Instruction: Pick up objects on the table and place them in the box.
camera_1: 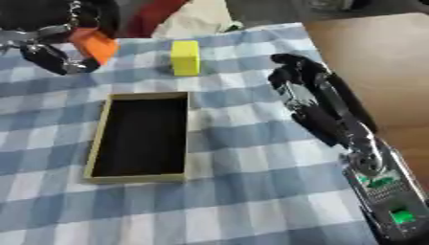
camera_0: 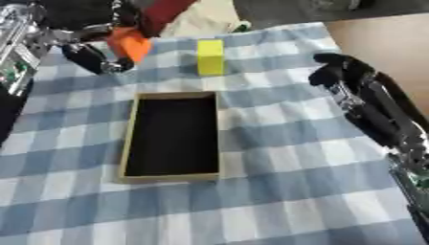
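I've got my left hand (camera_0: 100, 60) up at the far left of the table (camera_0: 276, 191), fingers curled round an orange block (camera_0: 130, 44), which it holds lifted above the blue-and-white checked cloth (camera_0: 293, 143). The block sits tilted in the grip, with the dark fingers just below and beside it. My right hand (camera_1: 293, 72) hangs over the right side of the cloth, fingers bent downward and holding nothing, well apart from everything else.

The box (camera_0: 127, 143) lies in the middle of the cloth, a shallow open tray with tan walls and a black inside, long side running away from me. I see nothing in it. Just beyond its far right corner stands a yellow block (camera_0: 210, 57), upright on the cloth, near the box but not touching it. It's between my two hands, closer to the left one.

Past the table's far edge there's some red and pale fabric (camera_0: 197, 16); I can't make out what it is.
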Robot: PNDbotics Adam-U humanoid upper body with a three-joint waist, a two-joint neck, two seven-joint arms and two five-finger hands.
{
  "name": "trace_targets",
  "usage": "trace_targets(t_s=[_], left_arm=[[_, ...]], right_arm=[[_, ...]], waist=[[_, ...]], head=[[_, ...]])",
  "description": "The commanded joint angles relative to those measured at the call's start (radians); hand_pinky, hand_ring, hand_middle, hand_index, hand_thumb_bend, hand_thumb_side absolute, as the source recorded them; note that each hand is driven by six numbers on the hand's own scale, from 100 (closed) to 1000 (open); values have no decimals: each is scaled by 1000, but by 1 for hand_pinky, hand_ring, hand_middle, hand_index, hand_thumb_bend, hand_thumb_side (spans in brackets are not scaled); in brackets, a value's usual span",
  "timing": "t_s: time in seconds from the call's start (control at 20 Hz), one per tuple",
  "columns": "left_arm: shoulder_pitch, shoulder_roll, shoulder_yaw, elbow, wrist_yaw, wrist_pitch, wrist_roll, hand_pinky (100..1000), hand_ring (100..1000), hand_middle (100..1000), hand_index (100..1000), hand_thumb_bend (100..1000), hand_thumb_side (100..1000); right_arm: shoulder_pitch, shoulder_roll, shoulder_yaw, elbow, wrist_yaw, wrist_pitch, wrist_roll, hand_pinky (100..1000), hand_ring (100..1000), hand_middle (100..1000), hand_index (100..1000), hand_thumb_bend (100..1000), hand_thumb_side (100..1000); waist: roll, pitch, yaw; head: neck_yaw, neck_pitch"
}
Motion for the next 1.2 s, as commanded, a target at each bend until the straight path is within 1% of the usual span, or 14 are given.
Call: trace_targets(t_s=[0.05,0.45,0.8,0.85,0.9,0.95,1.0,1.1,1.2], left_arm=[[-7,-2,-25,-12,-8,-14,-28,649,654,641,788,260,124],[21,-54,-55,37,-104,-42,-20,696,706,703,829,279,160],[43,-66,-66,66,-173,-57,1,775,806,825,906,314,189],[45,-64,-66,66,-180,-57,1,785,817,839,917,317,250],[46,-60,-65,64,-184,-56,1,796,829,852,926,328,279],[48,-55,-63,59,-187,-53,2,807,840,865,935,339,352],[50,-49,-59,52,-186,-50,3,809,842,867,936,339,368],[55,-34,-50,31,-172,-41,8,817,849,876,948,346,508],[63,-14,-37,-2,-133,-30,16,818,847,872,952,277,479]], right_arm=[[-5,-16,-11,-16,-5,-2,0,850,711,643,876,100,832],[-5,-11,-11,-15,-8,-1,-1,850,711,642,876,100,836],[-5,-10,-12,-14,-7,0,-2,851,711,642,876,100,836],[-4,-10,-12,-14,-7,0,-2,851,711,642,876,100,837],[-4,-11,-12,-13,-6,0,-3,851,711,642,876,100,837],[-4,-11,-13,-13,-6,0,-3,850,711,642,876,100,837],[-4,-12,-13,-14,-6,0,-3,850,711,642,876,100,837],[-6,-16,-14,-15,-4,0,-4,850,711,643,877,100,834],[-12,-28,-16,-17,-2,0,-4,849,712,645,879,100,832]], waist=[[-7,-22,-2],[-10,-14,-7],[-10,-10,-7],[-10,-9,-7],[-10,-9,-7],[-10,-9,-6],[-10,-8,-6],[-11,-8,-4],[-12,-7,-2]], head=[[-1,0],[0,7],[-1,9],[-1,9],[-1,8],[-2,8],[-2,7],[-3,7],[-4,7]])
